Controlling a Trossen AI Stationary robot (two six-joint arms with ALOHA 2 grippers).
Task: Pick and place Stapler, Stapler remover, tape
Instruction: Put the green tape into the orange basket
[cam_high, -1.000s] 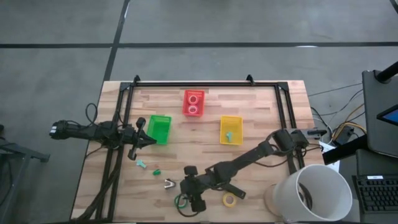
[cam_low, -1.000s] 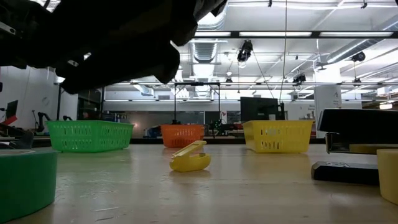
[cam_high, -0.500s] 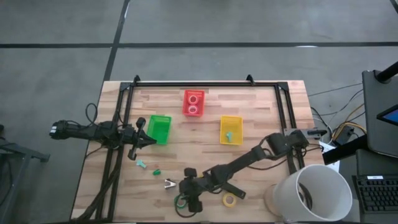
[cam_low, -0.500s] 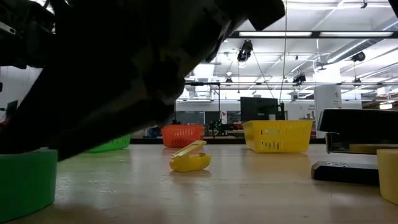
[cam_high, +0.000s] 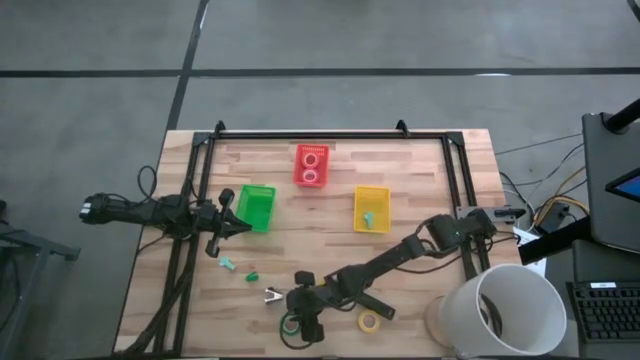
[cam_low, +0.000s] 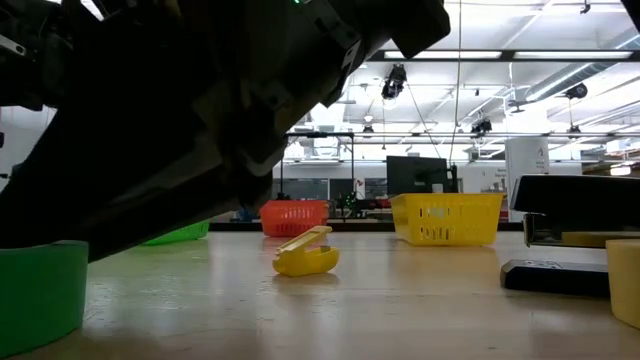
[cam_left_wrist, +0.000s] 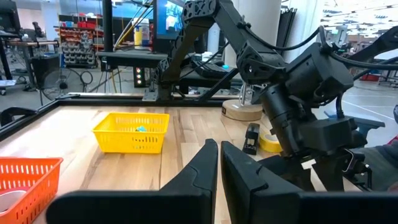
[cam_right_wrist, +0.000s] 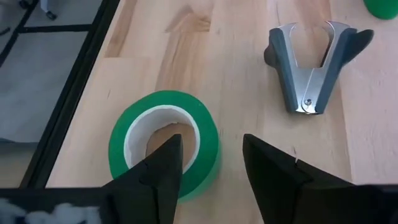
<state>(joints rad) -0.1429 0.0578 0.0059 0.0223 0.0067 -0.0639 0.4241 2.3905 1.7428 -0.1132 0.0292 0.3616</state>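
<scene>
A green tape roll (cam_right_wrist: 165, 144) lies flat on the wood near the table's front edge (cam_high: 290, 327). My right gripper (cam_right_wrist: 211, 163) is slanted down over it and open. One finger (cam_right_wrist: 163, 168) is in the roll's centre hole and the other (cam_right_wrist: 273, 171) is outside its wall, with a gap showing. A grey stapler remover (cam_right_wrist: 309, 68) lies just beyond the roll. The black stapler (cam_high: 372, 305) and a yellow tape roll (cam_high: 369, 322) lie beside the right arm. My left gripper (cam_high: 238, 226) waits shut at the table's left, pointing level.
A red basket (cam_high: 311, 165) holds two red tape rolls. A green basket (cam_high: 256, 207) and a yellow basket (cam_high: 371, 209) stand mid-table. Small teal (cam_high: 228, 264) and green (cam_high: 252, 275) pieces lie left of the roll, and a yellow claw piece (cam_low: 305, 255) lies farther in. A white bucket (cam_high: 505, 310) is at the right front.
My right gripper has come down onto the green tape roll. In the low view its dark bulk now hides most of the green basket. The roll has stayed where it was.
</scene>
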